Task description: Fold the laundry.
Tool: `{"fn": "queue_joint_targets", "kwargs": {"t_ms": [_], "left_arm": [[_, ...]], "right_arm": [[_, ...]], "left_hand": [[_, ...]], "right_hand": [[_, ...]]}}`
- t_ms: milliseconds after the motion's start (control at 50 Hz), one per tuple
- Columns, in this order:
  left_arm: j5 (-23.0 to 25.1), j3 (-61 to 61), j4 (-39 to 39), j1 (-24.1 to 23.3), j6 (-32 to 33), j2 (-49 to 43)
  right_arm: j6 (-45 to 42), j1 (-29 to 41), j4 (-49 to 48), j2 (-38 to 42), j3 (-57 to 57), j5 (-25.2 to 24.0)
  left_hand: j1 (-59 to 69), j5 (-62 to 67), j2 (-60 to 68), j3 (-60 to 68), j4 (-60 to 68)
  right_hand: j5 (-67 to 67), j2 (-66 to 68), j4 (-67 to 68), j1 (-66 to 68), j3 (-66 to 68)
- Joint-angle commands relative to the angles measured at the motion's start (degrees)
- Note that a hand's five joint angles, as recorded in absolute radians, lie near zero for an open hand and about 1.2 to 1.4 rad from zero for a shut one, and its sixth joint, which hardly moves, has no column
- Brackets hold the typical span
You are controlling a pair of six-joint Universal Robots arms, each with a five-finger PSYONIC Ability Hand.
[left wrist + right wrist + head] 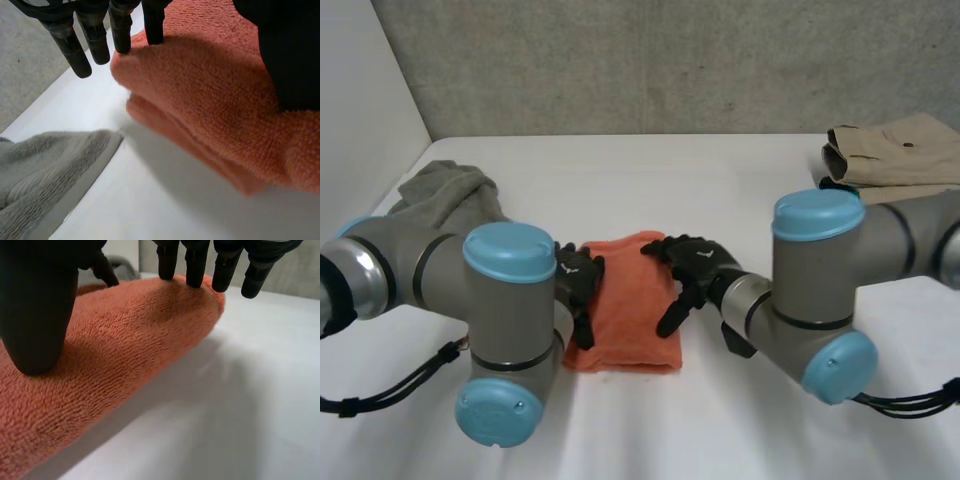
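A folded orange towel (625,305) lies on the white table (720,180) between my two arms. My left hand (579,285) rests on the towel's left edge, open. In the left wrist view its straight fingers (95,42) reach past a far corner of the towel (210,100) and the thumb presses flat on top. My right hand (692,272) lies open on the towel's right edge. In the right wrist view its fingertips (194,265) touch the towel's far end (115,365), and the thumb stands on the cloth beside them.
A crumpled grey towel (445,195) lies at the back left, close to the orange one (45,170). A folded beige garment (895,150) sits at the back right corner. Bare table stretches in front of the towel and behind it.
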Motion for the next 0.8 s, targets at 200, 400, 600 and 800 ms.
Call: {"fn": "queue_joint_targets", "kwargs": {"t_ms": [200, 400, 600, 800], "left_arm": [[5.1, -0.9, 1.1, 1.9, 2.3, 7.0], [23.2, 5.1, 1.0, 4.8, 0.2, 15.9], [44.1, 9.9, -9.6, 7.7, -8.6, 15.0], [43.4, 9.5, -9.4, 7.6, -8.5, 14.4]], "right_arm": [[-16.4, 1.7, 0.3, -2.5, 0.4, 9.6], [-18.3, 10.4, -11.9, -10.9, 14.9, 13.1], [-25.3, 15.1, -24.0, -4.6, 19.7, 14.1], [-30.3, 15.1, -32.7, 1.0, 17.7, 14.4]], "left_hand": [[1.3, -0.7, 0.5, 0.1, 0.6], [0.6, -1.4, -0.2, -0.6, -0.1], [1.3, -0.7, 0.5, 0.1, 0.6], [1.1, -0.9, 0.3, -0.1, 0.4]], "right_hand": [[-2.8, -2.0, -1.7, -2.8, -1.7], [-2.8, -2.0, -1.7, -2.8, -1.7], [-2.8, -2.0, -1.7, -2.8, -1.7], [-2.8, -2.0, -1.7, -2.8, -1.7]]}}
